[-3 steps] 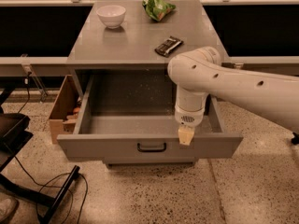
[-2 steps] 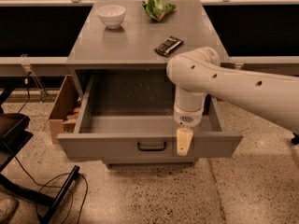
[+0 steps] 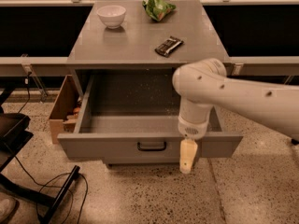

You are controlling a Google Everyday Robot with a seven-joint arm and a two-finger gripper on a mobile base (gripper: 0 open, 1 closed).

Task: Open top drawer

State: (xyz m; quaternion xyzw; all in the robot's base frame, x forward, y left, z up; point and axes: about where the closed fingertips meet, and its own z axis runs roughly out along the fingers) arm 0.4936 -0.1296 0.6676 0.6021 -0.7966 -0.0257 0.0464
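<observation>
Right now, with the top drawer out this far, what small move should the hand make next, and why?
Probably grip the front of the top drawer and pull it further out. The drawer stands only partly out, its speckled interior in view, so the opening doesn't look done. The hand hangs before the drawer front, right of the black handle and not on it, and there seems more left to pull.

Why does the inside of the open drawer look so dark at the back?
Camera view: the light is warm and dim, and the tabletop seems to shade the back of the top drawer. Also in the camera view, the pale pincer hangs brightly lit before the drawer's front, right of its handle.
</observation>
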